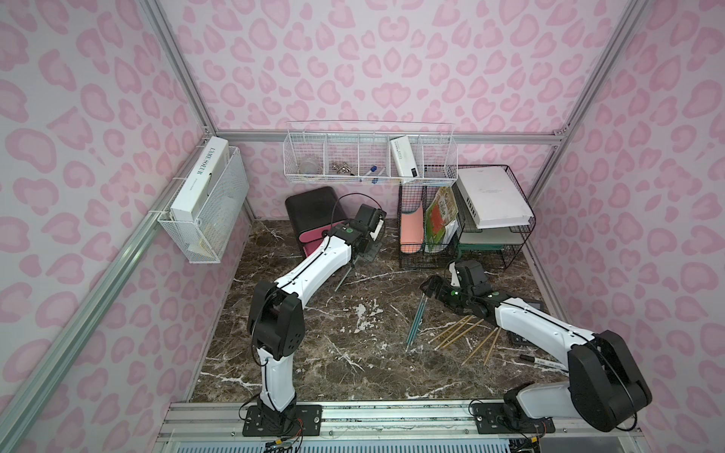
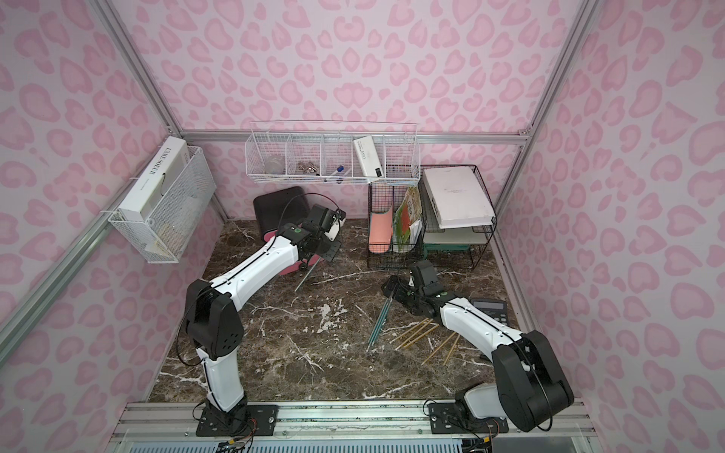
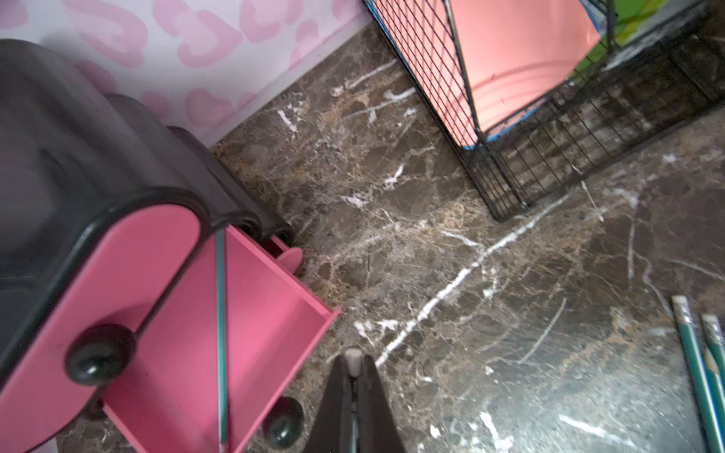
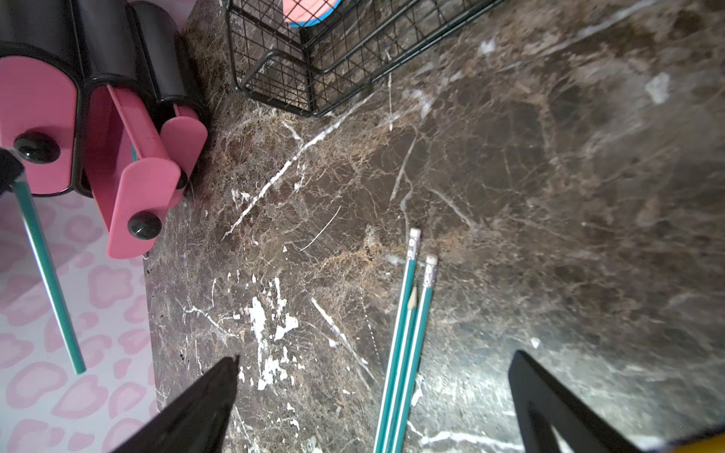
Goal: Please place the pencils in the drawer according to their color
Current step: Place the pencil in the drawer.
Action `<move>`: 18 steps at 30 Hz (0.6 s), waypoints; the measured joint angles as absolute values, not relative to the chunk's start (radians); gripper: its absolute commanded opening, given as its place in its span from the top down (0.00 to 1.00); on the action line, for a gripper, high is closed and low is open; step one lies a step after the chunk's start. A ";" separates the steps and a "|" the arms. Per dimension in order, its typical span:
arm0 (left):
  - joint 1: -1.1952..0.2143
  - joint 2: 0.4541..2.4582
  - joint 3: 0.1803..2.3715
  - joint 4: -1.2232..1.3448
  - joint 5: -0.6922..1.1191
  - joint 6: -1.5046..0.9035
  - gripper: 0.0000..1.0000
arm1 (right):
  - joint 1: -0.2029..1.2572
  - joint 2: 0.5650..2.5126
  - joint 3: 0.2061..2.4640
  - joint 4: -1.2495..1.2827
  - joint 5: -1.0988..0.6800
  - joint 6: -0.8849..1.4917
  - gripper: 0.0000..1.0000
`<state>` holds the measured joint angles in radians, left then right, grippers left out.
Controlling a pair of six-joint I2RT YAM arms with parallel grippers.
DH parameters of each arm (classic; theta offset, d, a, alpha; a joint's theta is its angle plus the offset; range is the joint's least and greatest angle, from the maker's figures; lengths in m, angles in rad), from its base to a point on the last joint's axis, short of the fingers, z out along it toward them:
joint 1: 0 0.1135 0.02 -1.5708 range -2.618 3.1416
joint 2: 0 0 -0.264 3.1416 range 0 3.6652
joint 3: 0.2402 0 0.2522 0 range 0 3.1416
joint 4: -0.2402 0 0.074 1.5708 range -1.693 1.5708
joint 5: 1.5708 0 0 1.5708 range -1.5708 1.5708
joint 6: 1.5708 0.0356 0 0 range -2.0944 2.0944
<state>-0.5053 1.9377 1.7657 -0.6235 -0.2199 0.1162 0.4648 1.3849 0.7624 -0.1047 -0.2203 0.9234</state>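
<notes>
Presently, I take 12 o'clock as the back wall in both top views.

Cabinet (image 1: 314, 208): black and rounded, it stands at 11 o'clock on the tabletop (image 1: 353, 353), close to the back wall. Its top drawer (image 3: 117, 274) is closed. The middle drawer (image 3: 274, 313) is pulled well out, and one teal pencil (image 3: 221, 333) lies lengthwise on its pink floor. The bottom drawer (image 4: 184, 137) stands slightly out.

Left pincer (image 3: 354, 376): it is pressed together on a second teal pencil (image 4: 47, 274), just beside the open drawer's front corner, at 4 o'clock from the cabinet. I see the eraser end poking out between the fingers, and the shaft hangs slanted below. I cannot tell whether its lower end meets the tabletop.

Right pincer (image 4: 376, 357): it is spread wide above three loose teal pencils (image 1: 416, 325), which lie side by side at 3 o'clock. They run between its fingers (image 4: 204, 404), and neither finger touches them.

Wooden pencils (image 1: 459, 333): they are scattered at 4 o'clock, near the teal group and partly under the right arm.

Wire rack (image 1: 463, 235): it stands at 1 o'clock and holds papers and folders.
</notes>
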 measured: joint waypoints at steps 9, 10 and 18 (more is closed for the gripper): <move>-0.445 1.961 1.722 -0.459 -0.165 0.299 1.00 | 0.491 1.407 0.781 -0.104 -0.213 0.938 0.01; -0.435 1.965 1.720 -0.440 -0.160 0.311 1.00 | 0.492 1.408 0.781 -0.104 -0.213 0.938 0.01; -0.374 1.990 1.710 -0.313 -0.119 0.392 1.00 | 0.496 1.428 0.787 -0.107 -0.205 0.942 0.01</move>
